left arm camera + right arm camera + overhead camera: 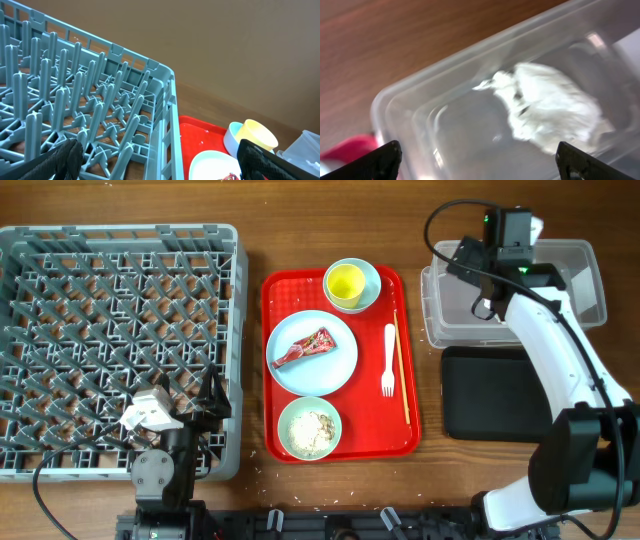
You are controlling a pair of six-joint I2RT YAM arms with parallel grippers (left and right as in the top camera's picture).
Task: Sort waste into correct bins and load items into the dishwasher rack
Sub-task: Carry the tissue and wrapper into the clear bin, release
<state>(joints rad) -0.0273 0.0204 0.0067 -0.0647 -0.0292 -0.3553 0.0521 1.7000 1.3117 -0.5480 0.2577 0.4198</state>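
My right gripper (472, 268) (480, 162) is open and empty over the clear tub (585, 285) (420, 100). Crumpled white tissue (547, 107) lies inside the tub. The black tray (495, 392) sits in front of the tub. On the red tray (340, 445) are a yellow cup (346, 281) (257, 134) in a blue-green bowl (371, 273), a blue plate (325, 370) (212, 167) with the red wrapper (308, 348), a second bowl (286, 423) with rice scraps (312, 430), a white fork (388, 360) and chopsticks (401, 370). My left gripper (205, 405) (160, 162) is open over the front right corner of the grey rack (120, 330) (90, 110).
Small pale crumbs lie on the wooden table in front of the red tray (300, 500) and between the tray and the tub (425, 340). The rack holds nothing that I can see.
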